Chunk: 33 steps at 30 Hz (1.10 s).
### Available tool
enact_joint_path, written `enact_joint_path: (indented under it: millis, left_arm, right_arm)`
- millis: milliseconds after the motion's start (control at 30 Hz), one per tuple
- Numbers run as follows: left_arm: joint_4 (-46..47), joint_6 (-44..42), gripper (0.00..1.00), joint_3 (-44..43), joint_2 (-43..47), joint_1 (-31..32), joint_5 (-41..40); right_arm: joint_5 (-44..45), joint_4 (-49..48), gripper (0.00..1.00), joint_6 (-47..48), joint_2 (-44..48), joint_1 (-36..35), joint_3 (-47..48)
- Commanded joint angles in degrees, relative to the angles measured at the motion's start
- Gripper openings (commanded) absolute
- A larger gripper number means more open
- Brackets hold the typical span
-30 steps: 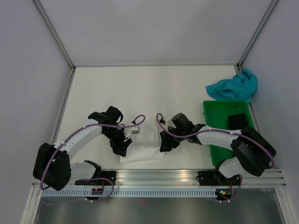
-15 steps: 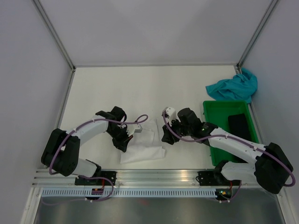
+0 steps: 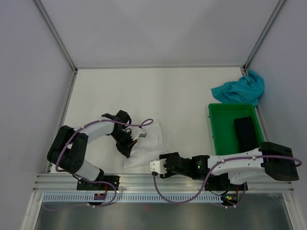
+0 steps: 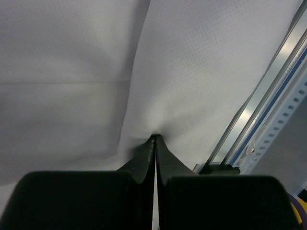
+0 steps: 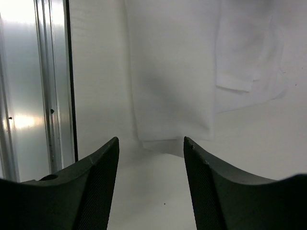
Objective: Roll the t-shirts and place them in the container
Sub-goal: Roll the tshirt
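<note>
While the left gripper (image 4: 154, 142) is clamped tight on a pinch of the white t-shirt (image 3: 154, 146), its fingers pressed together and the cloth puckered into a ridge at their tips, the right gripper (image 5: 150, 141) stands with its jaws well apart and nothing between them; the white t-shirt lies folded and mostly flat on the table (image 3: 168, 96), toward 6 o'clock from the table's middle, just beside the aluminium rail (image 3: 163, 179) that runs along the near edge; the left gripper holds it at its 9 o'clock side; the right arm is stretched out low along the rail, its gripper near the shirt's 5 o'clock corner and pointing toward 9 o'clock; from the right wrist, a folded edge of the shirt lies just ahead of the fingertips, with bare table beneath them, and whether they touch the cloth cannot be told; the teal t-shirt (image 3: 240, 89) sits crumpled in a heap at 2 o'clock, in the far right corner, well apart from both grippers; the green bin (image 3: 213, 134) stands along the table's right side at 4 o'clock, just on the near side of the teal heap, with a dark object (image 3: 245, 132) lying inside it
</note>
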<state>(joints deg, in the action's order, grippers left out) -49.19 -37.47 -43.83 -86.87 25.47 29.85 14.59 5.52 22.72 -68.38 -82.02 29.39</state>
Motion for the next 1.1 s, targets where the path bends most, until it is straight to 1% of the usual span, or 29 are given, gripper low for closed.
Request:
enact_joint_path:
  millis: [0,100,233,333,367,400,433,467,500,533,567,600,633,700,733,800,833,933,1000,1067]
  left_arm:
    - [1.4,1.2,0.02,-1.1,-0.5,0.1,-1.1]
    - [1.5,1.3,0.02,-1.3,-0.5,0.0,-1.0]
    - [1.4,0.8,0.02,-1.5,-0.5,0.0,-1.3]
    - [1.4,0.0,0.02,-1.4,-0.1,0.0,-1.7]
    - [1.4,0.1,0.02,-1.6,-0.1,0.0,-1.8]
    - [1.3,0.1,0.02,-1.7,-0.1,0.0,-1.8]
    - [1.3,0.1,0.02,-2.0,-0.1,0.0,-1.8]
    - [1.3,0.0,0.02,-2.1,0.0,0.0,-2.1]
    - [1.1,-0.1,0.02,-2.2,0.1,0.1,-2.2]
    - [1.0,-0.3,0.02,-2.4,0.4,0.0,-2.5]
    - [0.9,-0.5,0.02,-2.6,0.6,0.0,-2.6]
    - [0.8,-0.6,0.02,-2.7,1.1,0.1,-2.5]
    - [0.2,-0.8,0.09,-2.8,2.1,0.0,-2.0]
    - [-0.2,-1.5,0.19,-3.0,3.8,0.0,-0.6]
    - [-0.5,-1.7,0.27,-3.2,4.8,0.0,1.1]
    - [-1.0,-2.2,0.34,-3.4,8.5,0.0,3.0]
    - [-0.9,-2.3,0.43,-3.5,10.0,0.0,4.3]
    - [-1.0,-2.3,0.49,-4.0,15.6,0.0,5.2]
    - [-1.5,-2.9,0.5,-4.0,20.1,0.0,5.6]
    - [-2.8,-4.8,0.52,-4.2,22.6,0.0,7.2]
  right_arm:
    - [12.7,-4.2,0.63,7.0,-5.3,-3.8,1.9]
    - [14.1,-5.0,0.64,7.7,-11.3,-4.5,2.9]
    - [14.7,-5.1,0.64,8.0,-14.6,-4.5,3.6]
    - [14.5,-4.1,0.59,7.6,-17.9,-4.5,4.7]
    - [14.2,-3.6,0.55,7.4,-18.8,-4.5,5.1]
    - [14.2,-2.8,0.42,7.3,-20.5,-4.6,5.5]
    - [14.2,-2.5,0.34,6.8,-21.3,-4.5,6.0]
    - [14.0,-2.4,0.28,6.6,-21.7,-4.5,6.2]
    - [13.5,-2.2,0.18,6.5,-22.1,-4.5,6.4]
    - [13.2,-2.1,0.14,6.0,-22.0,-4.4,6.6]
    - [11.2,-1.5,0.06,5.8,-21.3,-4.0,6.7]
    - [10.5,-1.3,0.01,5.3,-20.8,-3.8,6.7]
    - [9.2,-1.1,0.0,4.6,-20.2,-3.5,6.8]
    - [6.0,-0.2,0.01,3.7,-18.3,-2.4,6.9]
    - [4.7,0.1,0.0,3.3,-17.5,-2.1,7.2]
    - [0.6,1.1,0.0,2.0,-15.5,-0.8,7.4]
    - [-1.1,1.3,0.0,1.6,-14.7,-0.3,7.7]
    - [-7.4,1.9,0.0,0.0,-11.9,2.1,8.1]
    - [-9.8,2.8,0.0,-0.4,-9.9,3.8,8.4]
    - [-15.1,3.5,0.0,-1.2,-8.2,6.5,9.3]
